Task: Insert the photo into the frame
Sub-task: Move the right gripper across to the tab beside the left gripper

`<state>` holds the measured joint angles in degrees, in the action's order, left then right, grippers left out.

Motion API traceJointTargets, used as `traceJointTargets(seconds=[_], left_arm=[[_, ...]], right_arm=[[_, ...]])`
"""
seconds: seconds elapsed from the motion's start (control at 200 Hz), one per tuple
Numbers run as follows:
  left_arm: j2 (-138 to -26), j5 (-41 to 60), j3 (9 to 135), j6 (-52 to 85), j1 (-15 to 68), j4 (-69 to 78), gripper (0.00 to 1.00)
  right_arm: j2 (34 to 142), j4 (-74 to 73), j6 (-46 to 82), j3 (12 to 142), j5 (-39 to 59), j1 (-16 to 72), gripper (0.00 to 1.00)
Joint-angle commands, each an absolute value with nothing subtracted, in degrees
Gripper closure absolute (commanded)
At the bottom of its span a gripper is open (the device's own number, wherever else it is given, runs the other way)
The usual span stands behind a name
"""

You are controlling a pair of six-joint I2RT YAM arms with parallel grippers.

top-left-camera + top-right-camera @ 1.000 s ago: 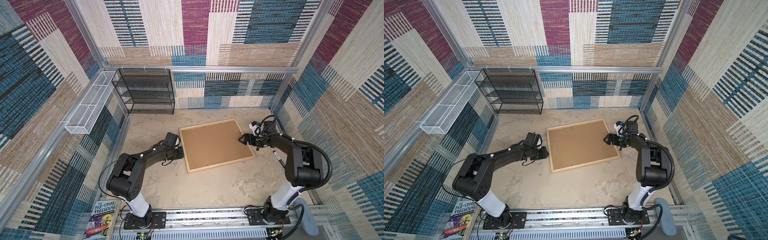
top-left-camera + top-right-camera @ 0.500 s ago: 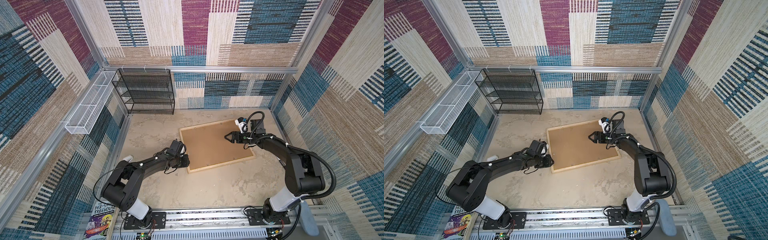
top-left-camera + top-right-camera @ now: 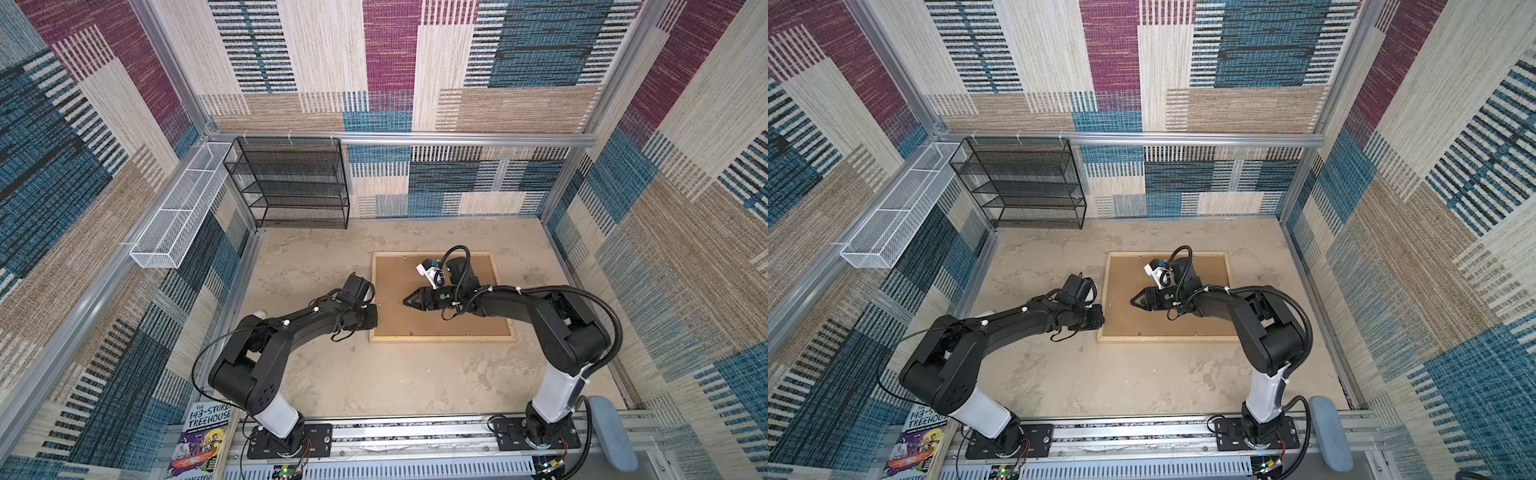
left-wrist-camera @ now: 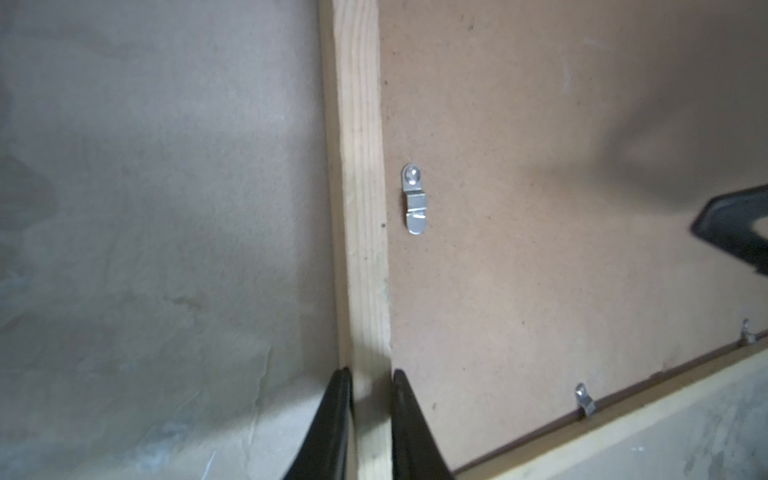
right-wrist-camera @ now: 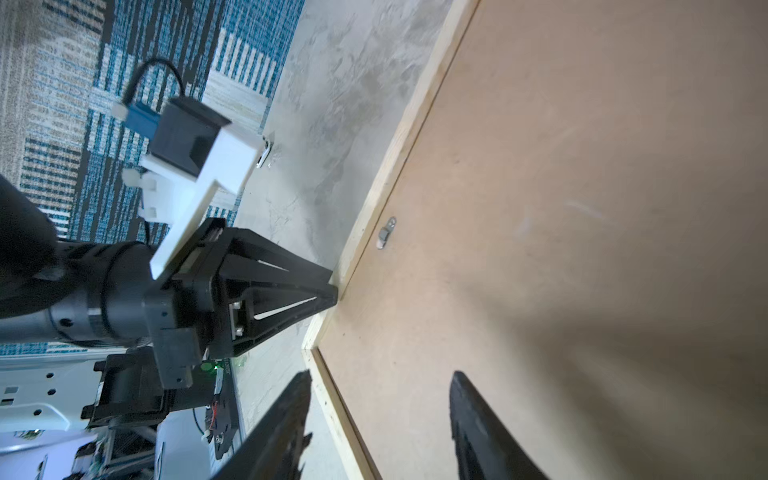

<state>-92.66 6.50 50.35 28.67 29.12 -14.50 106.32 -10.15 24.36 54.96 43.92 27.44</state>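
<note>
Left gripper [image 4: 371, 374] pinches the frame [image 3: 440, 338]; right gripper [image 5: 380, 376] is over its middle.
The frame lies flat on the table [image 3: 374, 374], brown back board [image 3: 436, 320] up. The low left arm squeezes the left wood strip. The right arm bends across the board, jaws half open, holding nothing.

I'm driving this from afar, and it is plainly a robot lab cell, not a home. Aluminium posts [image 3: 174, 70] and a crossbar [image 3: 457, 139] frame a booth whose walls [image 3: 519, 54] are lined with patchwork woven fabric. The left arm [image 3: 266, 345] and right arm [image 3: 569, 332] are bolted to a slotted metal rail [image 3: 415, 436] along the near edge, with bare wiring and a lit circuit board [image 3: 284, 471] by the bases. On the beige worktop [image 3: 395, 382] a black mesh rack [image 3: 291, 183] stands far left; a white wire basket [image 3: 178, 208] hangs on the left wall.
</note>
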Motion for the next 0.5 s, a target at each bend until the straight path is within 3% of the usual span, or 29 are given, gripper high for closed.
traceJointTargets(seconds=[0.0,0.205,0.491], left_arm=[[-92.33,5.91,50.99,27.22,29.14,-16.08,0.8],[-91.94,7.19,48.21,30.61,29.16,-13.57,0.8],[-92.81,8.43,47.24,31.59,29.84,-12.4,0.81]], right_arm=[[109.04,-18.27,30.88,55.99,45.0,29.61,0.43],[114.98,-25.98,38.24,57.14,46.23,31.85,0.38],[120.02,-23.49,42.37,62.14,44.63,34.75,0.36]])
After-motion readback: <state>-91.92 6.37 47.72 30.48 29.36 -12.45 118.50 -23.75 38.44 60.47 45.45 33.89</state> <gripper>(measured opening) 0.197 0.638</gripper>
